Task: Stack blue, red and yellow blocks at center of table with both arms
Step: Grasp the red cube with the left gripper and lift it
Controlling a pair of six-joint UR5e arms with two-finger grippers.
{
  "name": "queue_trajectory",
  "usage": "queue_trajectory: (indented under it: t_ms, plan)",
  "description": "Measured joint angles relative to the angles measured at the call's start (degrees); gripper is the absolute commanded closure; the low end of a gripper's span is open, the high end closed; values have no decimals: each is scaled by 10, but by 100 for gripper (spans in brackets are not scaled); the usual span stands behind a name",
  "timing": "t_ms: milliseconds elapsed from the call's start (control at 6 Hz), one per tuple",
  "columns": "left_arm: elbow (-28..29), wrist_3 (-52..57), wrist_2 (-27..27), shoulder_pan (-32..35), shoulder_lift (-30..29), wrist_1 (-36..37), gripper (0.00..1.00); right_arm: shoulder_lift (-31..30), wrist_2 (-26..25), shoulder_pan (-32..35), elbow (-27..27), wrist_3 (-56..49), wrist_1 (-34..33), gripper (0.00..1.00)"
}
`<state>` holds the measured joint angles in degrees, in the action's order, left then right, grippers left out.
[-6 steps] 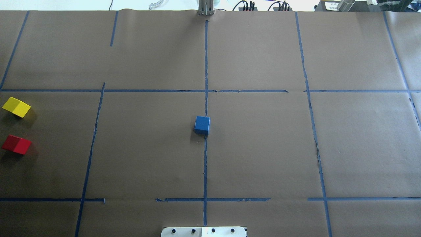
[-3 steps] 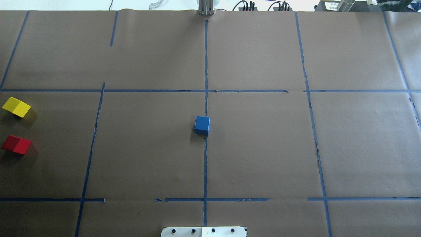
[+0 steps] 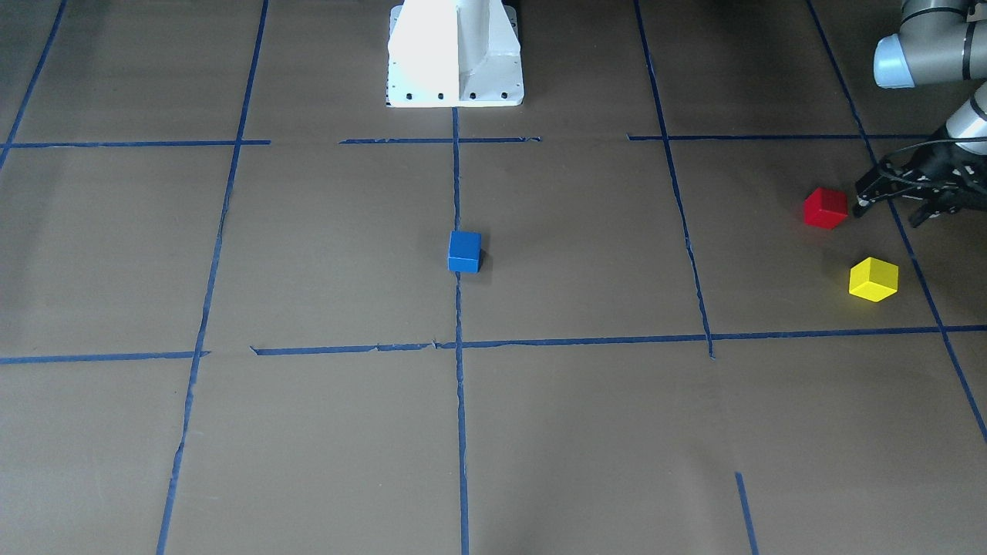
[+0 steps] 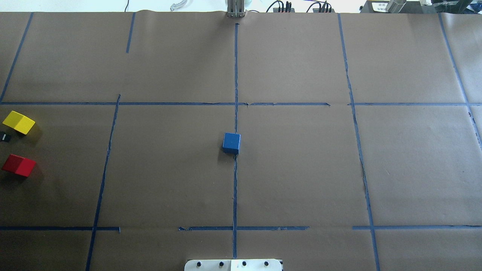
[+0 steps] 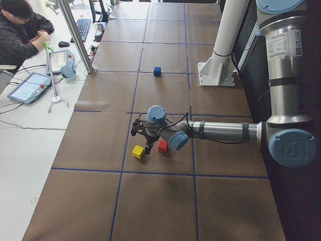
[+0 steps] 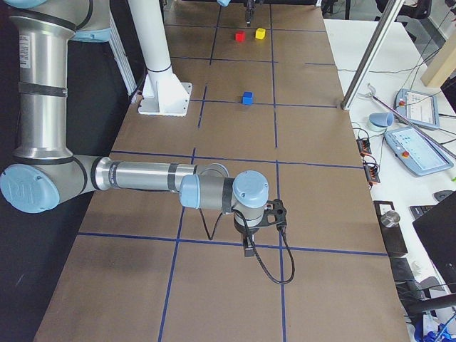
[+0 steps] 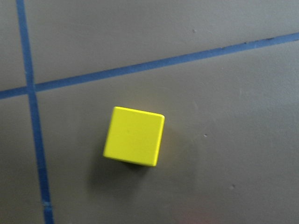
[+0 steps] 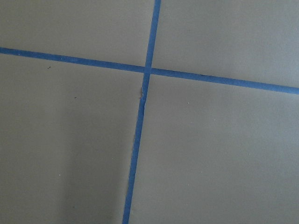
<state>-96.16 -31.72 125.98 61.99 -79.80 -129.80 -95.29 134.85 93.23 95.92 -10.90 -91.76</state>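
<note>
The blue block (image 4: pixel 231 142) sits on the centre tape line of the table, also in the front view (image 3: pixel 464 251). The red block (image 4: pixel 18 165) and the yellow block (image 4: pixel 19 122) lie near the table's left edge, apart from each other. My left gripper (image 3: pixel 887 214) hovers open and empty just outside the red block (image 3: pixel 825 208), behind the yellow block (image 3: pixel 873 279). Its wrist view looks straight down on the yellow block (image 7: pixel 134 136). My right gripper (image 6: pixel 247 248) shows only in the exterior right view, low over bare paper far from the blocks; it is empty, but I cannot tell whether it is open or closed.
Blue tape lines (image 4: pixel 235 75) divide the brown paper into squares. The white robot base (image 3: pixel 455 54) stands at the near middle edge. An operator (image 5: pixel 20 30) sits beside tablets off the table's far side.
A black tip of my left gripper has come into the overhead view at the left edge, between the yellow and red blocks. The blocks have not moved.
</note>
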Motion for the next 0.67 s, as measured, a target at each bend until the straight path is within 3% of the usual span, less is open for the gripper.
queue_trajectory:
  t_ms: [667]
  plan:
    - [9,-22,-8,-66,14,-15,0,-2,0,-1,-2,-2,0,0]
